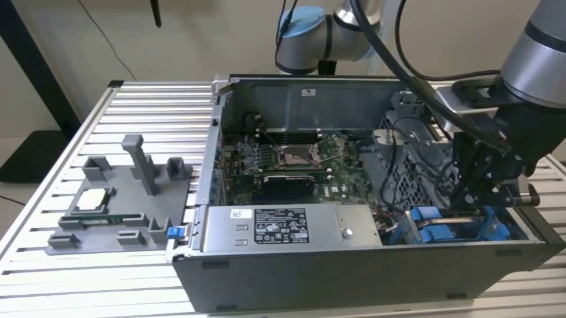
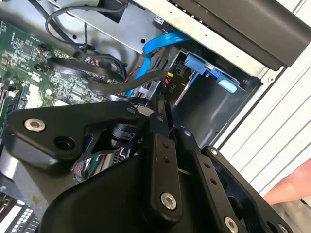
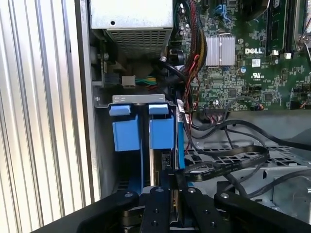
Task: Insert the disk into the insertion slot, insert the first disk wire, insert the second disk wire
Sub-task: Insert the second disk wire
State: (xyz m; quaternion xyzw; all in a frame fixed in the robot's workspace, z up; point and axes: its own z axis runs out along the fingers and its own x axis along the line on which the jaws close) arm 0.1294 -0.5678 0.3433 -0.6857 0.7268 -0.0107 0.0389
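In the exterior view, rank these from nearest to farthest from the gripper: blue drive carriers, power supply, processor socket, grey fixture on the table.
1. Blue drive carriers, right below the gripper.
2. Power supply, along the case's front wall.
3. Processor socket, mid-motherboard; close to the power supply's rank.
4. Grey fixture, outside the case on the exterior view's left.

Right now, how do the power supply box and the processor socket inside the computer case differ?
The power supply box is a long grey metal box with a black-and-white sticker, lying along the case's near wall in the exterior view. The processor socket is small, square and silver, set flat on the green motherboard deeper inside. Both sit inside the open computer case.
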